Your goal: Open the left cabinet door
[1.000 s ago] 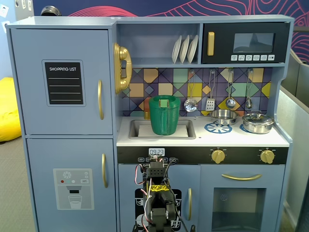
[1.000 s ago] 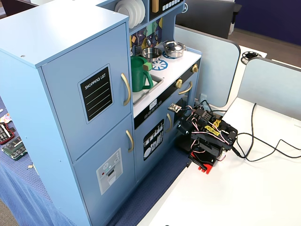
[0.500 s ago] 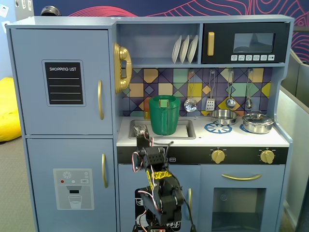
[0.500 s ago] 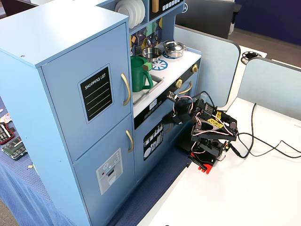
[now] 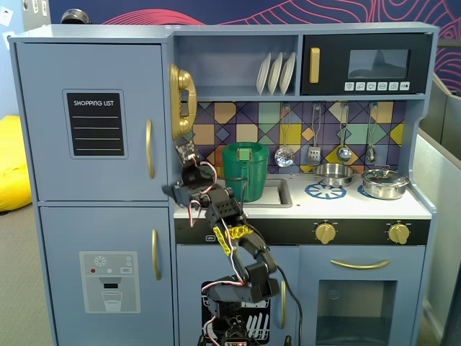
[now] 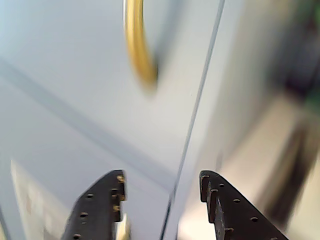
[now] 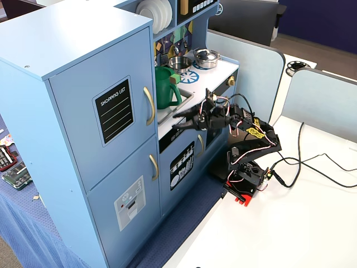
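The left cabinet door [image 5: 86, 122] is blue-grey with a black "SHOPPING LIST" panel and a vertical gold handle [image 5: 150, 148]. It stands closed in both fixed views [image 7: 106, 106]. My gripper [image 5: 180, 189] is open and empty, just right of the door's right edge and below the handle's lower end. It also shows in the other fixed view [image 7: 183, 120]. In the wrist view the gripper [image 6: 161, 180] spans the door's edge line. The blurred handle [image 6: 136, 45] curves above, apart from both fingers, on the door face [image 6: 75, 75].
The lower door with the white dispenser panel [image 5: 108, 281] is closed beneath. A gold toy phone [image 5: 181, 101] hangs just above the gripper. A green pitcher [image 5: 245, 169] stands in the sink to its right. The arm's base [image 7: 242, 184] and cables [image 7: 312, 162] lie on the white table.
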Motion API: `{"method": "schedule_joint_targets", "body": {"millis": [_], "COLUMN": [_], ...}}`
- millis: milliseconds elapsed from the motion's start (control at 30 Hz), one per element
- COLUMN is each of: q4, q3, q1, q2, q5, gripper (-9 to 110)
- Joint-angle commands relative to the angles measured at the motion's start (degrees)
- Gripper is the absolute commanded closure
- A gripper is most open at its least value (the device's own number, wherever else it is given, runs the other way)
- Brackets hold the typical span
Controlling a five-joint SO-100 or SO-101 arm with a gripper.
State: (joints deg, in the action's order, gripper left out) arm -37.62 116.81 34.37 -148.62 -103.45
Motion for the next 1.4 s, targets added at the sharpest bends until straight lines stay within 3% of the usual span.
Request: {"method": "schedule_joint_targets", "body": {"millis": [0,367,733,1067,1367], "q4": [7.5,19.0,24.7,25.1,23.2], "q3": [-8.3,-16.1,-19.2,-11.5,0.2], "q1": [2.1,4.4,9.6,20.1,17.7], "q2": [5.4,15.2,21.7,13.7,0.1], "q5": [1.2,8.9,5.8,-3.0,-3.4], "gripper": [84,78,79,81,82]}}
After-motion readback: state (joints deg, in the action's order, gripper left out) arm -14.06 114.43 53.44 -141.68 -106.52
